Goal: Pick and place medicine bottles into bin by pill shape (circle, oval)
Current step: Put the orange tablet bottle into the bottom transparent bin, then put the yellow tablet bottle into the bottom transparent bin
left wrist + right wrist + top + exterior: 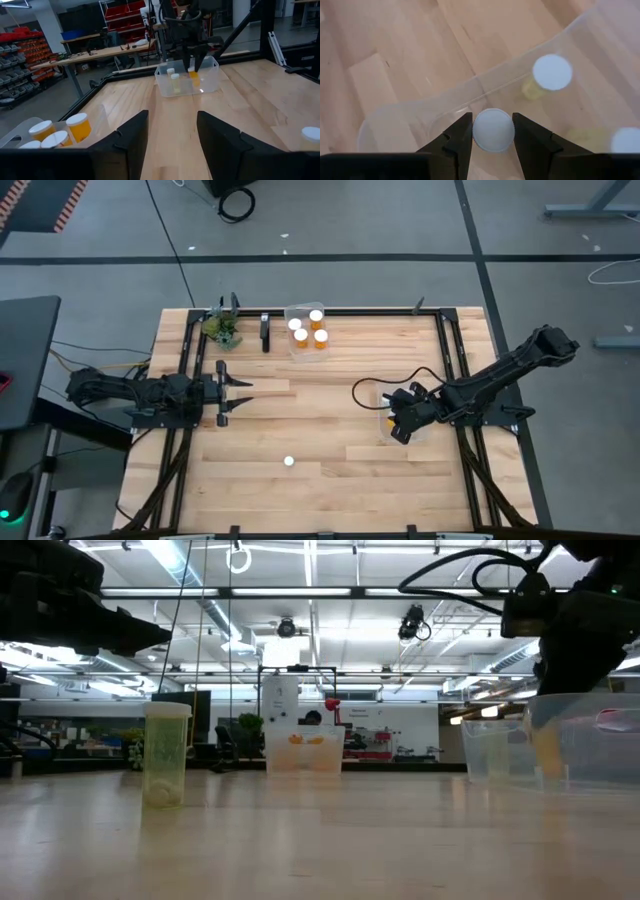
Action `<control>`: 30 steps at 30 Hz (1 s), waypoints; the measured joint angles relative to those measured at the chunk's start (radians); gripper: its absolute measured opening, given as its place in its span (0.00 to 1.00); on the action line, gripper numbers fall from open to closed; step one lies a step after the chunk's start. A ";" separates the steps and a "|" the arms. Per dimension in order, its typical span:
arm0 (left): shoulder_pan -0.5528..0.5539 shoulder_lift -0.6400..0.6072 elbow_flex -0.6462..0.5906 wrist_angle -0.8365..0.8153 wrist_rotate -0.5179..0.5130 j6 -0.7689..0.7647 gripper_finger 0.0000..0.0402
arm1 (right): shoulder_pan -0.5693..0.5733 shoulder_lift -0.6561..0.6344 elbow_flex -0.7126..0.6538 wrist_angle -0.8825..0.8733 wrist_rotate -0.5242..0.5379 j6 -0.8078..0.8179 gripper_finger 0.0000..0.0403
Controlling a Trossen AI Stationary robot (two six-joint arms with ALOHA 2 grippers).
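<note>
right hand: clamped on white-capped medicine bottle over right bin. two bottles already inside. far bin: four bottles. one bottle left on table. left hand: partly open, empty.

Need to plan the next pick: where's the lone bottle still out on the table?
In the high view, the lone bottle stands on bare wood near the table's front edge, between both arms.

The middle of the tabletop is bare wood and open for passing. A single medicine bottle stands toward the near edge. At the far edge a clear bin with bottles and a small plant block the way. The right bin sits near the right edge.
</note>
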 joint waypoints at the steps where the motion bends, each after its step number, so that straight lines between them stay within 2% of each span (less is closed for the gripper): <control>1: 0.000 0.000 0.000 0.000 0.000 0.000 0.44 | 0.004 0.000 -0.008 0.017 -0.002 0.000 0.35; 15: 0.000 0.000 0.000 0.000 0.000 0.000 0.44 | 0.010 0.000 -0.027 0.045 -0.016 -0.023 0.35; 30: 0.000 0.000 0.000 0.000 0.000 0.000 0.45 | 0.010 0.000 -0.027 0.044 -0.021 -0.019 0.39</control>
